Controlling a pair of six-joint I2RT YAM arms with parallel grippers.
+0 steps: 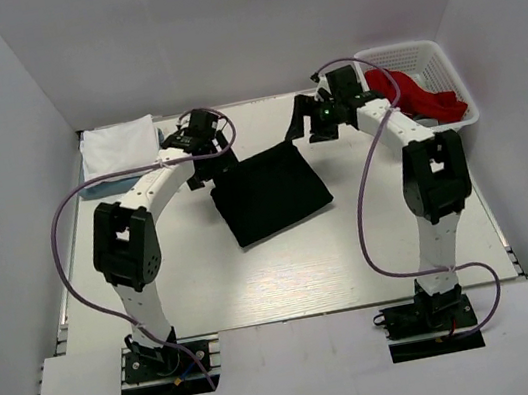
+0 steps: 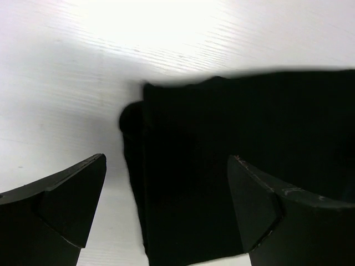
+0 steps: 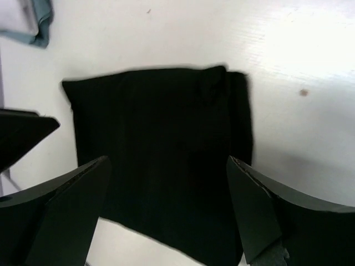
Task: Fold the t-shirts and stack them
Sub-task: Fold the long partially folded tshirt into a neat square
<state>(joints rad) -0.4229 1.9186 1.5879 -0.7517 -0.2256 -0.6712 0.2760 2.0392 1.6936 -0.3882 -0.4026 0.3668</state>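
A black t-shirt (image 1: 272, 194) lies folded into a rough square in the middle of the table. My left gripper (image 1: 213, 165) hovers at its far left corner, open, with the shirt's folded edge (image 2: 249, 122) below and between the fingers (image 2: 61, 205). My right gripper (image 1: 303, 130) hangs just beyond the far right corner, also open, looking down on the black shirt (image 3: 155, 111) with nothing gripped. A folded white t-shirt (image 1: 118, 143) rests on a light blue-grey one (image 3: 33, 22) at the back left.
A white mesh basket (image 1: 445, 66) stands at the back right with a red cloth (image 1: 414, 96) in it. White walls close in the table on three sides. The left gripper's dark finger (image 3: 22, 136) shows at the left edge of the right wrist view.
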